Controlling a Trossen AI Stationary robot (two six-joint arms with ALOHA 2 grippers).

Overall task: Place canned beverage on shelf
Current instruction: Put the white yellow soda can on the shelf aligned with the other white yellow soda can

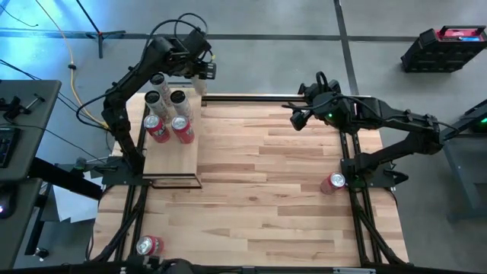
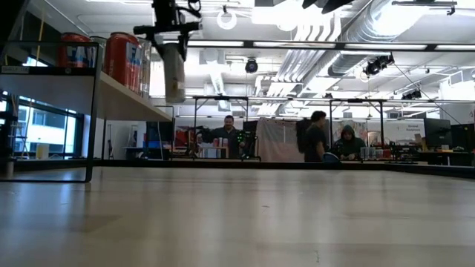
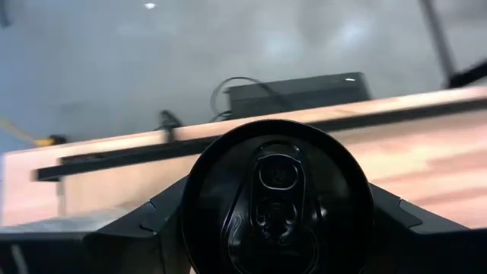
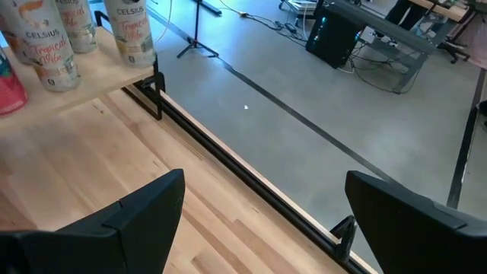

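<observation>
Five cans [image 1: 172, 116] on shelf [image 1: 172, 156]; two red cans [image 1: 332, 182] on table [image 1: 266, 198].

— where do your eyes sit?

— one hangs high, looking straight down on the whole table [image 1: 266, 175]. one lies at tabletop level, looking flat across the wood into the room, where people [image 2: 318, 137] sit far back.

— and on your wrists?

— my left wrist camera is pressed close behind a can [image 3: 278, 202], facing past it to the table's far edge. my right looks down across that edge to the floor.

— any overlap?

— the shelf [image 1: 171, 156] with its cans: the high, low and right wrist views all catch it.
</observation>
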